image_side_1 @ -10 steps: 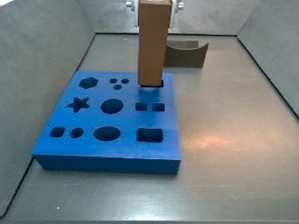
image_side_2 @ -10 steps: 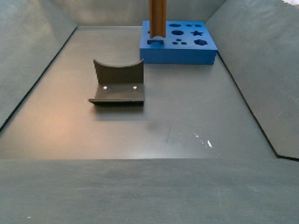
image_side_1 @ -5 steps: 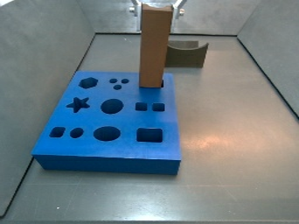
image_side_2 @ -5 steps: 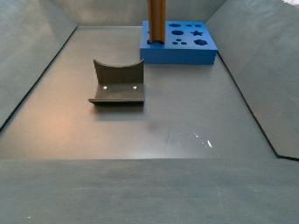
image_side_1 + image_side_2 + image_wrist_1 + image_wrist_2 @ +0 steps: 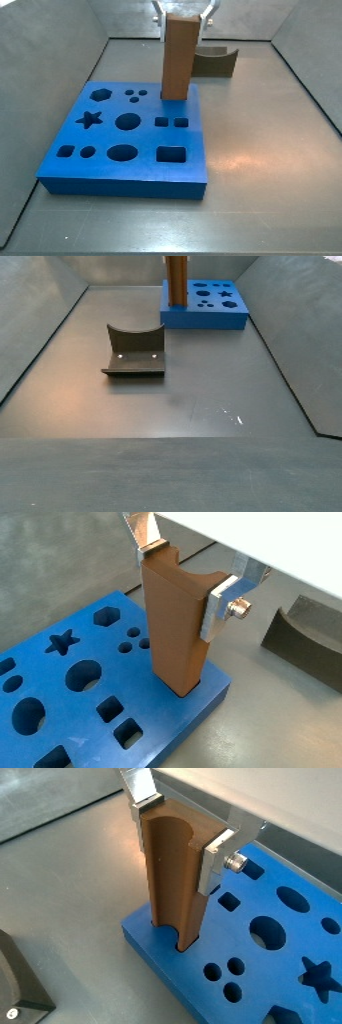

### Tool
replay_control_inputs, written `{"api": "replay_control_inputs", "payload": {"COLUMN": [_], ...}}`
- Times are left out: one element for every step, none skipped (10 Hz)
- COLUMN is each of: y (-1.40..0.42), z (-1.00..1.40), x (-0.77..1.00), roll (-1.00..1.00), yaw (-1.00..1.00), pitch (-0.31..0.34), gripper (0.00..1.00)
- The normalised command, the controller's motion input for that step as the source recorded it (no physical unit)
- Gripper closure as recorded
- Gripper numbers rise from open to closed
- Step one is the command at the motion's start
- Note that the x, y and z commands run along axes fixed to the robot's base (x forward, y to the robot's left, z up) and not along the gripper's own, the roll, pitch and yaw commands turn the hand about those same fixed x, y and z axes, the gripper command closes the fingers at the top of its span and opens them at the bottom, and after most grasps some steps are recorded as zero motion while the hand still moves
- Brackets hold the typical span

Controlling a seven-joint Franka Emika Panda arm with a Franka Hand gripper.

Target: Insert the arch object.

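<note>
Hand (image 5: 185, 574): I see it lowered slightly, fingers closed on the arch object (image 5: 178, 632).
Arch object: lowered, upright in blue board (image 5: 123, 135) far corner; I judge it inserted.

One tall brown wooden arch object (image 5: 179, 58) stands in one blue foam board (image 5: 124, 150) with thirteen cut-out holes. One squat dark grey-olive scooped block (image 5: 134, 351) sits apart. One claw (image 5: 185, 574) with two silver fingers (image 5: 218, 607) is above the board's corner.

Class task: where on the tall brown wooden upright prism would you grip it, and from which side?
Grip the tall brown wooden prism near its top, from above, on two opposite flat sides: its foot sits in the blue board. The hand brackets it there.
</note>
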Motion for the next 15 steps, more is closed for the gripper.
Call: {"api": "replay_control_inputs", "payload": {"y": [0.0, 0.0, 0.0, 0.0, 0.0, 0.0, 0.0, 0.0, 0.0, 0.0, 0.0, -0.07, -0.12, -0.12, -0.09], "z": [-0.3, -0.3, -0.32, -0.27, -0.26, -0.24, -0.22, -0.29, -0.4, -0.27, -0.07, 0.0, -0.05, -0.15, -0.23], "x": [0.0, 0.0, 0.0, 0.0, 0.0, 0.0, 0.0, 0.0, 0.0, -0.17, -0.11, -0.04, 0.0, -0.08, -0.11], "roll": [-0.05, -0.03, 0.0, 0.0, 0.0, 0.0, 0.0, 0.0, 0.06, 0.19, 0.17, 0.2, 0.23, 0.15, 0.13], "yaw": [0.0, 0.0, 0.0, 0.0, 0.0, 0.0, 0.0, 0.0, 0.0, 0.05, 0.18, 0.33, 0.25, 0.0, -0.09], "pitch": [-0.036, -0.037, -0.051, -0.026, -0.036, -0.027, -0.021, -0.044, -0.127, -0.204, -0.131, -0.061, -0.041, -0.09, -0.136], "gripper": [1.0, 1.0, 1.0, 1.0, 1.0, 1.0, 1.0, 1.0, 1.0, 1.0, 1.0, 1.0, 1.0, 1.0, 1.0]}}
